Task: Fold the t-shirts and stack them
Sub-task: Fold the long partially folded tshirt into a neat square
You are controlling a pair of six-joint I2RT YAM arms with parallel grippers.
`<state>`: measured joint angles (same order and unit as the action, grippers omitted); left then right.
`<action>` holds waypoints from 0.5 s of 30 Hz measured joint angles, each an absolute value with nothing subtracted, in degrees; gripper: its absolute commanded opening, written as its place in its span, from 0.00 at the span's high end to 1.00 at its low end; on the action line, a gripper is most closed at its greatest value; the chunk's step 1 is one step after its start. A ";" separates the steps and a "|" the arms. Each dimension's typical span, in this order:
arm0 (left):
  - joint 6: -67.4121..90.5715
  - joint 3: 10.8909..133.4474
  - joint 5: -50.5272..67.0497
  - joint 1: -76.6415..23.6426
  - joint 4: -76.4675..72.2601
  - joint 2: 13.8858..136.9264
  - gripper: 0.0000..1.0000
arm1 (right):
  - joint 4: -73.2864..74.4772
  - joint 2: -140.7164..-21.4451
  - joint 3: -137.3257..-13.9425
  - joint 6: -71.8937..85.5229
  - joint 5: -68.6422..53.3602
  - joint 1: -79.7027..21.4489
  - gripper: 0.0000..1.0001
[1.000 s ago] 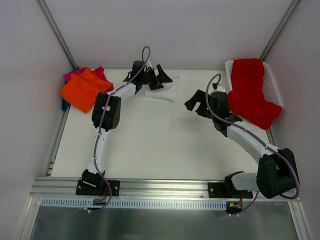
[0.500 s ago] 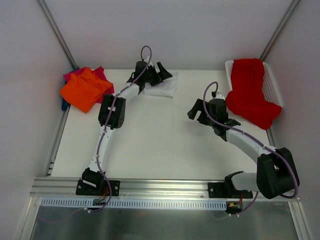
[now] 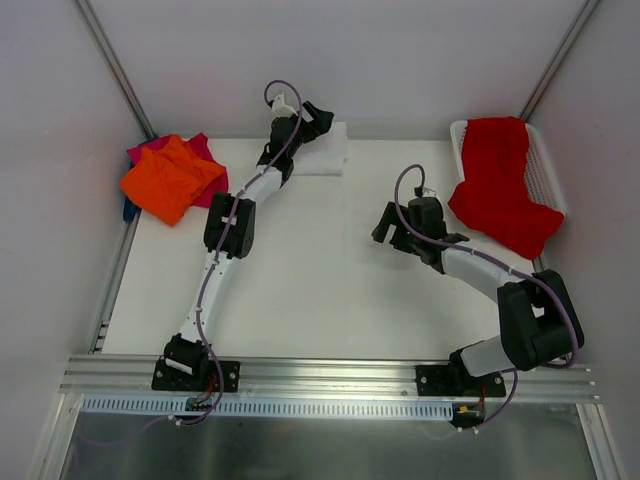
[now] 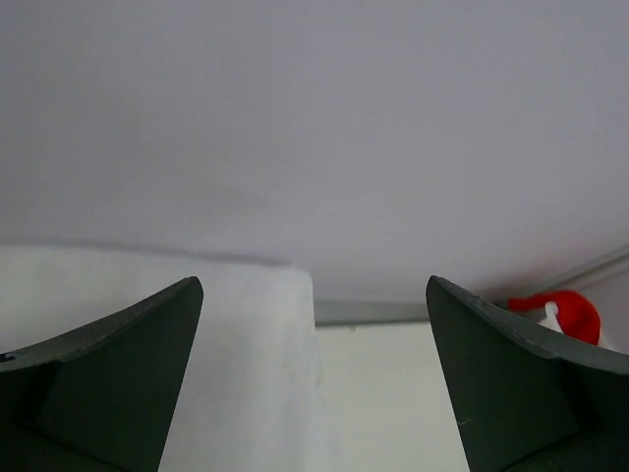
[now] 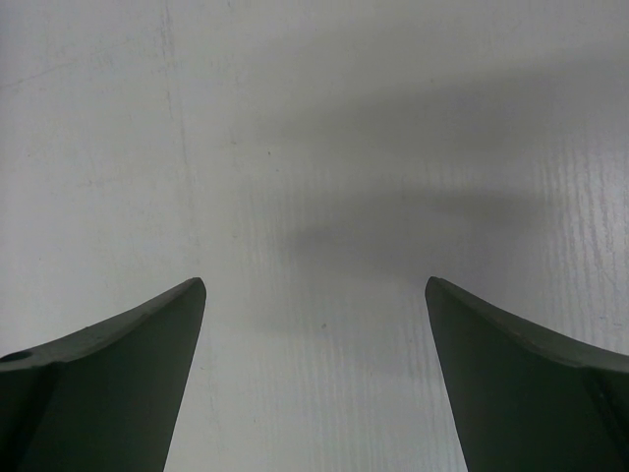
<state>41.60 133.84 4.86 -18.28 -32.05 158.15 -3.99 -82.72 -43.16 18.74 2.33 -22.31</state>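
Seemingly past folding: hovering wide open, empty, with left gripper (image 3: 318, 117) over the folded white cloth t-shirt (image 3: 326, 161) at the far edge of the table (image 3: 320, 290), likewise with right gripper (image 3: 384, 224) over bare table; next, probably carrying it onto the orange cloth t-shirt (image 3: 170, 178).

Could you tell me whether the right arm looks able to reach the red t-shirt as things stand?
Probably yes: the right gripper is open and empty, the red t-shirt lies uncovered over the basket beside that arm, with nothing between.

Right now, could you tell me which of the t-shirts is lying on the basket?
The red t-shirt: it alone drapes over the white mesh basket; the white t-shirt, orange t-shirt and pink t-shirt lie away from it.
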 measured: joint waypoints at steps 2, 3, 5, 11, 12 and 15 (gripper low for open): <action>39.31 136.20 0.80 -18.28 -34.57 158.87 0.01 | -4.05 -83.33 -43.83 18.74 2.26 -22.37 0.01; 37.93 137.64 -1.04 -18.24 -35.99 159.35 0.01 | -4.05 -83.55 -44.10 18.74 2.26 -22.37 0.00; 35.94 139.57 -4.03 -18.00 -38.59 160.13 0.01 | -4.14 -83.94 -44.49 18.74 2.15 -22.39 0.00; 34.63 125.34 -6.72 -15.20 -47.59 155.48 0.01 | -4.23 -84.58 -45.08 18.74 1.98 -22.48 0.01; 34.85 121.19 -6.57 -14.70 -48.97 154.23 0.01 | -4.21 -84.58 -45.08 18.74 1.96 -22.57 0.01; 35.64 103.28 -6.04 -13.04 -51.29 146.63 0.01 | -4.23 -84.58 -45.08 18.79 1.78 -22.94 0.01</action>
<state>35.64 103.28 -6.04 -13.04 -51.29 146.63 -4.23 -84.58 -45.08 18.79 1.78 -22.94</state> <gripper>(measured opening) 0.990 0.993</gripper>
